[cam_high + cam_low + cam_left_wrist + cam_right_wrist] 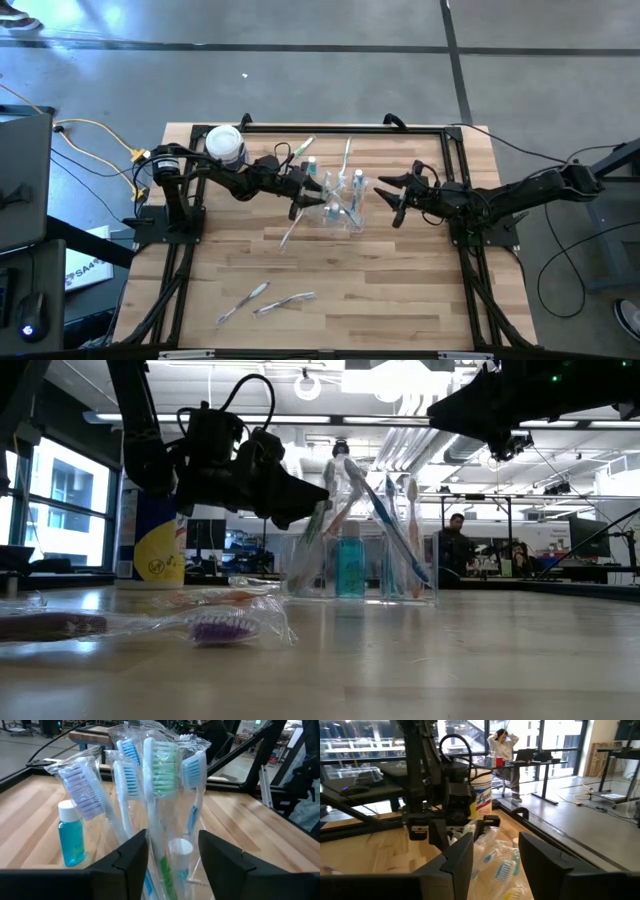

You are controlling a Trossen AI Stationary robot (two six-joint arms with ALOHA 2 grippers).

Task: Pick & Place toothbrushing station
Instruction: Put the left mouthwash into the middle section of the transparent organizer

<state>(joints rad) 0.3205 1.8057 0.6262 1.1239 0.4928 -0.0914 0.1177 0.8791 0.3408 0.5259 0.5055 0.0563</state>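
Wooden slats make up the table (pixel 330 270), and the toothbrushing station (pixel 343 203), a clear holder crammed with wrapped brushes and a small blue bottle (pixel 71 836), stands upright near its middle; the left gripper (pixel 303 193) sits just beside the station on the side toward the white tub (pixel 225 145), jaws parted with brush wrappers between them but clamping nothing; the right gripper (pixel 397 192) waits on the station's opposite side, jaws also apart; a finger snagging crinkled plastic could topple the light holder or drag out a brush; loose brushes (pixel 265 299) lie well away from it.
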